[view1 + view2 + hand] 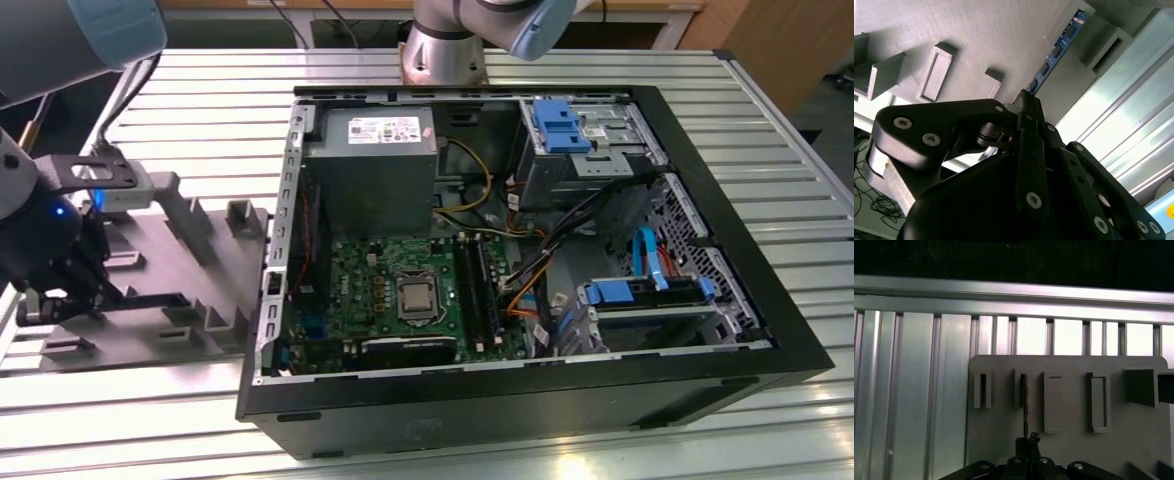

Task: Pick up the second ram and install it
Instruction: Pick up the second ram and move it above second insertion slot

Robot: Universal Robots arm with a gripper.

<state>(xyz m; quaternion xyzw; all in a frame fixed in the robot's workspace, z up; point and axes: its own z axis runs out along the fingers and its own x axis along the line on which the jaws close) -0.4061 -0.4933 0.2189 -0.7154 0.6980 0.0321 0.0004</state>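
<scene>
The second ram [1059, 47] is a thin dark stick with small chips, seen edge-on in both wrist views. It stands on the grey tray [979, 35], its far end in one of the tray's slots [1020, 390]. The gripper [1026, 102] is shut on the stick's near end, with the black fingers [1030, 150] pressed against its two faces. In the first wrist view the second ram [1024, 405] runs straight out from the gripper [1027, 440]. In the exterior view the gripper [60, 295] is low over the tray [187, 300] at the exterior view's left.
An open computer case [534, 400] lies at the exterior view's right of the tray. Inside it are the green motherboard [374, 290], memory slots [477, 290], a power supply [371, 160] and loose cables [534, 270]. Everything rests on a ribbed metal table [134, 420].
</scene>
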